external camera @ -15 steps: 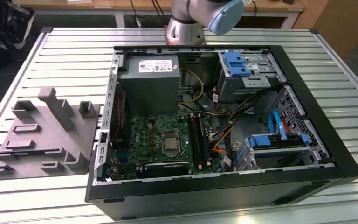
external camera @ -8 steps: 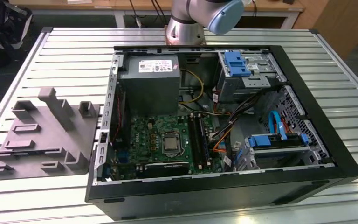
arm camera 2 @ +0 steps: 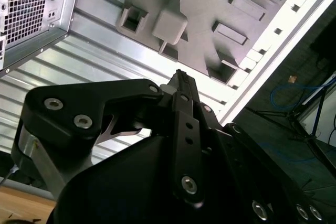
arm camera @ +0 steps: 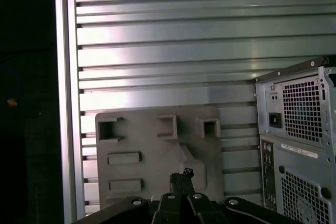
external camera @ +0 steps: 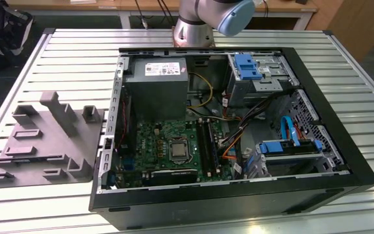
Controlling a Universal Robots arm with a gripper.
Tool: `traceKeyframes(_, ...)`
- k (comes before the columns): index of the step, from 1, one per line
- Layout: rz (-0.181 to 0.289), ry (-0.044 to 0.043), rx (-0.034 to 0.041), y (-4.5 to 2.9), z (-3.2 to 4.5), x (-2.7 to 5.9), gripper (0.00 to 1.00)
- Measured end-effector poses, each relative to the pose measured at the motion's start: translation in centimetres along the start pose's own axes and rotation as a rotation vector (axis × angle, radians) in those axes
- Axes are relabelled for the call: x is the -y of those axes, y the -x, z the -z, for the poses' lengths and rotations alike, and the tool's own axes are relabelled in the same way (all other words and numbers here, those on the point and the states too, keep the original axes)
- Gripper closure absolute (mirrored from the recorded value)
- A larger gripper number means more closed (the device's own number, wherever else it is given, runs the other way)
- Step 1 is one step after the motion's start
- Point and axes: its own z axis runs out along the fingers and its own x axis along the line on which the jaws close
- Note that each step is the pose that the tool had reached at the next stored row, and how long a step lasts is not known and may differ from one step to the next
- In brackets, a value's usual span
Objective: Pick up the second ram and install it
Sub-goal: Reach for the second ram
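Hovering — black fingers (arm camera: 177, 183) over moulded grey tray (arm camera: 147, 142)

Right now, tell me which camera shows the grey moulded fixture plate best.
The exterior view: the grey fixture plate lies whole and uncovered on the slatted table. The first wrist view looks down on the plate, but the pincer hides one edge. The second wrist view catches part of the plate at a slant.

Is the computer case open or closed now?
Open. The computer case lies without its side cover; the motherboard inside is visible.
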Motion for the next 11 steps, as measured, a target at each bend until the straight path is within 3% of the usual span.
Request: traceKeyframes(11,0.0,0.0,0.0,-0.15,-0.52,1.39,0.89)
